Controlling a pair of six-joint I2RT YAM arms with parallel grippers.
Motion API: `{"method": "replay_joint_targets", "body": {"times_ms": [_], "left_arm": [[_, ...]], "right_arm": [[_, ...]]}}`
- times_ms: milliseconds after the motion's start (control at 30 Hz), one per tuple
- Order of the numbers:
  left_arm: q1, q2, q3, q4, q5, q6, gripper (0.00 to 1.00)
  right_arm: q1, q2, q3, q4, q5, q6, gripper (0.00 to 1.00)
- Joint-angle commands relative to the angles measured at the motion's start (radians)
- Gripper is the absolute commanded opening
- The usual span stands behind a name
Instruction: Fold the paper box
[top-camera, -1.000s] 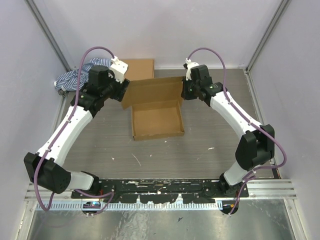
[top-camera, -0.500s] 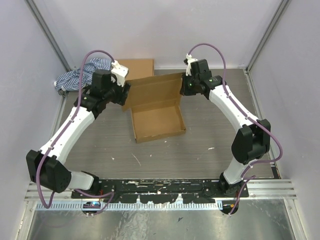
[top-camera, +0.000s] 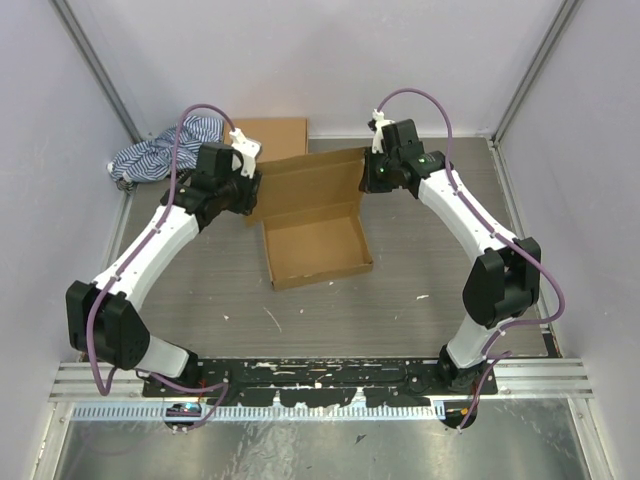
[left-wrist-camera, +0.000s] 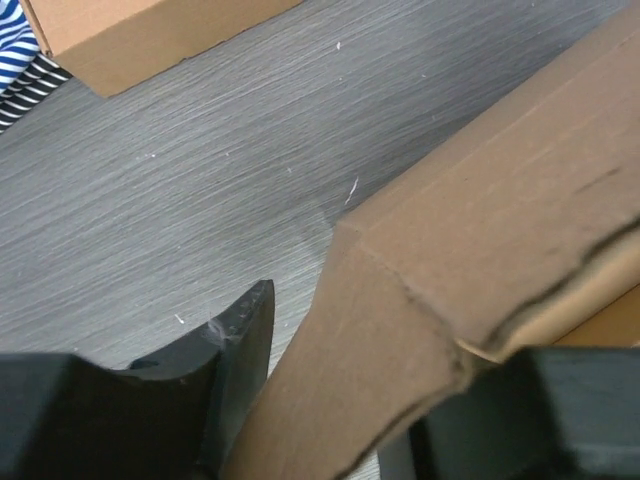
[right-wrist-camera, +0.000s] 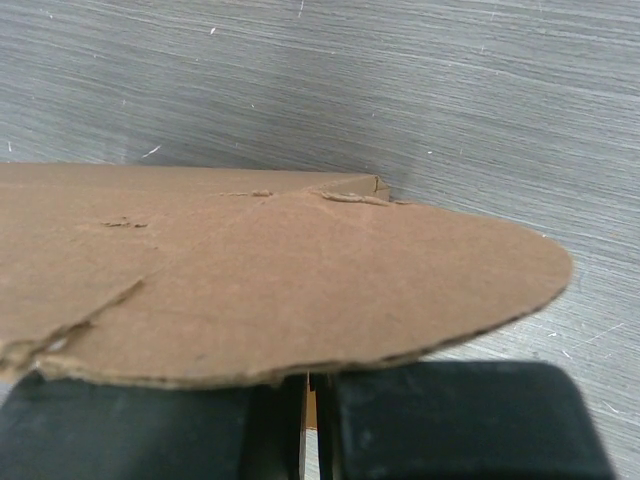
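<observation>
The paper box sits mid-table. Its shallow tray lies flat, and its lid panel stands up along the far edge. I judge this to be the lid stage: the tray looks formed, and the lid is not yet brought over it.

My right gripper is pinched tight on the lid's rounded right ear, and its wrist view shows the jaws all but meeting under the cardboard. My left gripper straddles the lid's left corner flap with a finger on either side. I cannot tell whether it has the flap clamped or merely brackets it.

Next, I think I must secure that left hold. Then I should draw both wrists toward me together so the lid hinges down evenly, steering the ears inside the tray walls.

A second cardboard box and a striped cloth lie behind, apart from the work.
</observation>
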Motion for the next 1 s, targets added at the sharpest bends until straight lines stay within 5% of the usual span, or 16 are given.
{"method": "replay_joint_targets", "body": {"times_ms": [0,100,267,967], "left_arm": [[0.004,-0.015,0.007,0.042,0.019,-0.062,0.43],[0.003,-0.003,0.025,0.036,0.056,-0.119,0.29],[0.003,0.041,0.080,-0.017,0.061,-0.208,0.23],[-0.029,0.028,-0.006,0.023,0.101,-0.389,0.22]], "right_arm": [[-0.002,-0.028,0.013,0.031,-0.038,0.029,0.01],[-0.001,-0.034,0.003,0.029,-0.047,0.042,0.01],[0.008,-0.060,-0.031,0.032,-0.025,0.063,0.01],[0.092,-0.150,-0.193,0.081,0.117,0.135,0.01]]}}
